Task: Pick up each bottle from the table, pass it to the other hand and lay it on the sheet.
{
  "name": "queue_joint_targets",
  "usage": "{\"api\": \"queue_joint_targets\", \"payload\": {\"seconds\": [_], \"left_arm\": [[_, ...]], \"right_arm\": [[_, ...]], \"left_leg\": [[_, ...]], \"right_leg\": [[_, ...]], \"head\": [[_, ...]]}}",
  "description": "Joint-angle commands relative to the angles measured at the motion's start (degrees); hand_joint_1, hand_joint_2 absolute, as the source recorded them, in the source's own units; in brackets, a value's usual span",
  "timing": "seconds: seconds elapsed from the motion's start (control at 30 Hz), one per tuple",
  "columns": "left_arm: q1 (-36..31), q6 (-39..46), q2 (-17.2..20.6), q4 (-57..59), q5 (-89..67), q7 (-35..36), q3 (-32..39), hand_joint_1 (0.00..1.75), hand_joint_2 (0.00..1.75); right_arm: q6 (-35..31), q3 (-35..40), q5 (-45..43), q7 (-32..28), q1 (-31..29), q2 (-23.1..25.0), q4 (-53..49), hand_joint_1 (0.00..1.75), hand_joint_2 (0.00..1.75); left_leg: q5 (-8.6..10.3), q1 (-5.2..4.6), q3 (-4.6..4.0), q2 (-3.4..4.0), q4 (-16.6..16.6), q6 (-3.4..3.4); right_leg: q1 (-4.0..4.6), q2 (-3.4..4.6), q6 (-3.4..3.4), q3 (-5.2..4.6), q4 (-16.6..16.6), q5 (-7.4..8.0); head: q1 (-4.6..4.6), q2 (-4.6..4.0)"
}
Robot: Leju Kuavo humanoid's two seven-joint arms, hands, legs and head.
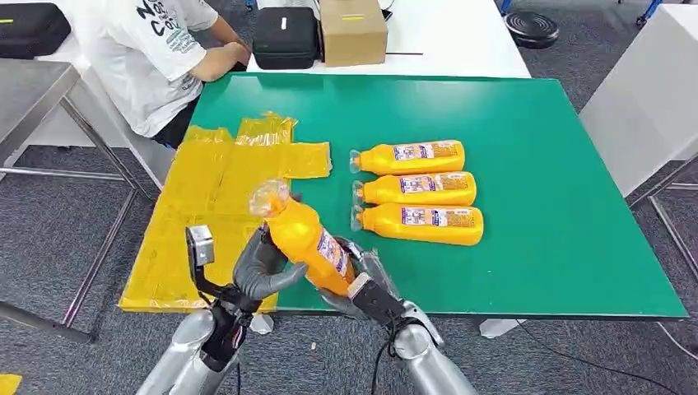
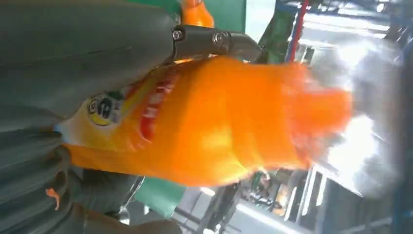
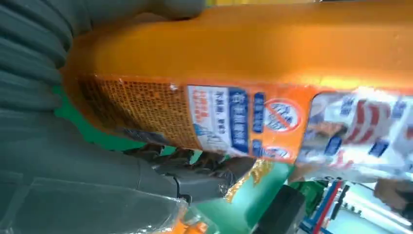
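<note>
An orange bottle (image 1: 306, 240) with a clear cap is held tilted above the table's near edge, cap pointing up and away. My left hand (image 1: 260, 268) is open around its upper body, and my right hand (image 1: 365, 288) grips its lower end by the label. The left wrist view shows the bottle (image 2: 219, 126) against my left hand (image 2: 73, 58), and the right wrist view shows the labelled side (image 3: 243, 63) lying across my right hand (image 3: 73, 170). Three more orange bottles (image 1: 416, 189) lie side by side on the green table (image 1: 535, 164). The yellow sheet (image 1: 206, 214) lies at the table's left.
A seated person (image 1: 156, 58) in a white shirt is at the far left corner. A black case (image 1: 286, 37) and a cardboard box (image 1: 353, 30) stand on a white table beyond. A metal table (image 1: 33, 90) stands to the left.
</note>
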Motion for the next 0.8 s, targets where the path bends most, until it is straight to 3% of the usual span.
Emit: {"api": "queue_joint_targets", "payload": {"seconds": [0.03,0.37,0.57,0.8], "left_arm": [[-5.4,0.1,1.7,7.2,0.3,0.9,-6.0,0.0,1.75],[-5.8,2.0,1.8,9.7,0.0,1.2,-7.1,0.0,1.75],[-6.5,2.5,1.1,10.0,1.9,1.5,-5.9,0.0,1.75],[-6.4,3.0,1.1,10.0,1.9,1.5,-5.8,0.0,1.75]], "right_arm": [[-1.3,4.7,1.6,1.6,-4.2,0.6,2.0,1.75,1.75],[-1.4,6.1,2.2,2.3,-3.8,0.3,-0.2,1.75,1.75],[-0.1,9.7,6.6,6.2,-5.0,-0.1,6.0,1.75,1.75],[-0.1,10.1,7.0,6.2,-5.3,0.3,7.7,1.75,1.75]], "left_leg": [[-0.14,0.07,0.3,0.06,0.0,-0.14],[-0.1,0.02,0.21,0.06,0.0,-0.08],[-0.1,0.04,0.25,0.08,0.0,-0.1],[-0.08,0.04,0.21,-0.01,0.0,-0.08]], "right_leg": [[0.08,0.01,-0.12,0.3,0.0,-0.13],[0.02,0.03,-0.07,0.2,0.0,-0.09],[0.05,0.04,-0.09,0.25,0.0,-0.08],[0.05,-0.04,-0.08,0.22,0.0,-0.09]], "head": [[-0.02,0.0],[-0.02,0.0],[0.0,0.0],[0.0,0.0]]}}
